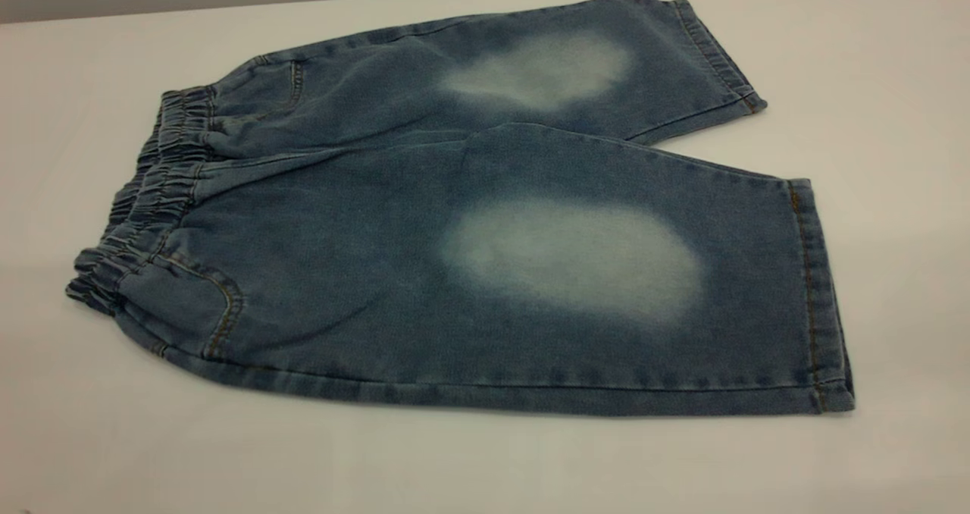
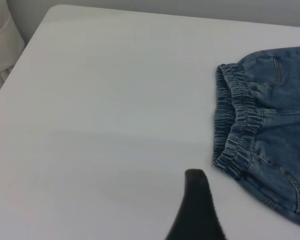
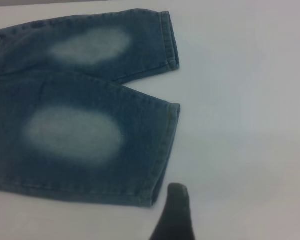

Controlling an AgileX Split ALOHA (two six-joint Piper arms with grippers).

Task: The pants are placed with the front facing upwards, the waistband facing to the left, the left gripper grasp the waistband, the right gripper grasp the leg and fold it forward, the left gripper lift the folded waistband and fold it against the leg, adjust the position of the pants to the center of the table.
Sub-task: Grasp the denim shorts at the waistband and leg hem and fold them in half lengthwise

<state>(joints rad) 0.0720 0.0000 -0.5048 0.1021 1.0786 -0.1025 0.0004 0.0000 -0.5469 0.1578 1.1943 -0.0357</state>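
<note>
Currently we count one pair of denim shorts point(image 1: 394, 256) lying flat and unfolded on the white table point(image 1: 114, 438), with the gathered elastic waistband point(image 1: 148, 203) toward the exterior view's left and both hems toward its right. We see two legs: the near leg point(image 1: 606, 309) is the wider in that view and partly overlaps the far leg point(image 1: 546, 59) along the middle. Each leg carries one pale faded oval patch, so two patches in all: one on the near leg point(image 1: 576, 260), one on the far leg point(image 1: 542, 70). One curved pocket seam with orange stitching point(image 1: 223, 313) sits just below the waistband on the near side.

From the left wrist view we make out only one dark fingertip of the left gripper point(image 2: 197, 210), over bare table just beside the waistband's near corner and not touching it. From the right wrist view we likewise see one dark fingertip of the right gripper point(image 3: 175, 212), over bare table just beside the near leg's hem corner. With a single finger showing on each, we cannot tell how far either is spread; neither has hold of any cloth.
</note>
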